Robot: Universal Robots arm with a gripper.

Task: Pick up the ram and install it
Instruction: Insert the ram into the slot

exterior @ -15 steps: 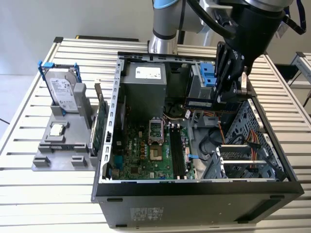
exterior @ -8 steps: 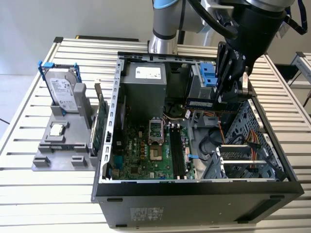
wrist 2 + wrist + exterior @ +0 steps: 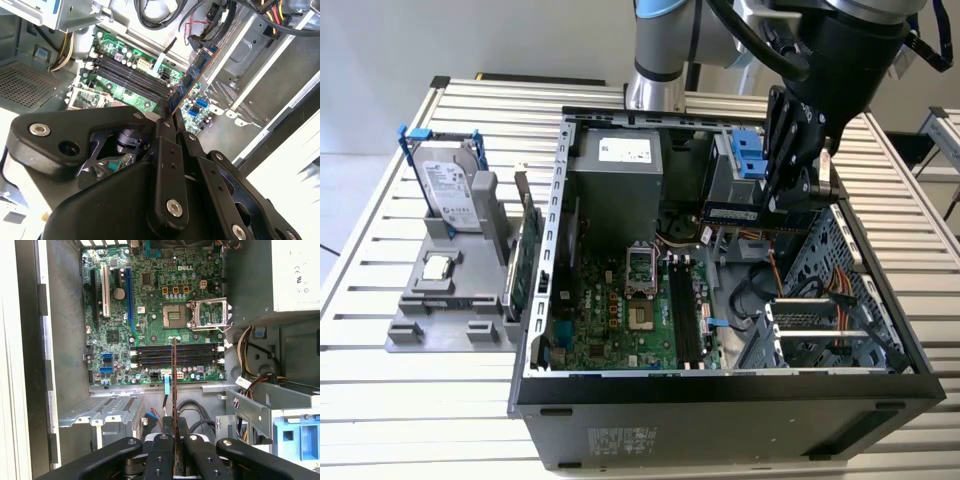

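Pincer (image 3: pixel 174 434) clenched on ram (image 3: pixel 174 385), gap just board-thin; ram held clear above motherboard (image 3: pixel 150 305) slots.

The arm (image 3: pixel 655 70) is a silver-grey tube with a light blue band at its twelve o'clock end. Thick black cables (image 3: pixel 745 40), seemingly sheathed, loop toward three o'clock into a black wrist housing (image 3: pixel 850 50). The gripper (image 3: pixel 174 424) is matte black, built of flat jointed links pinned with silver screws (image 3: pixel 39 130).
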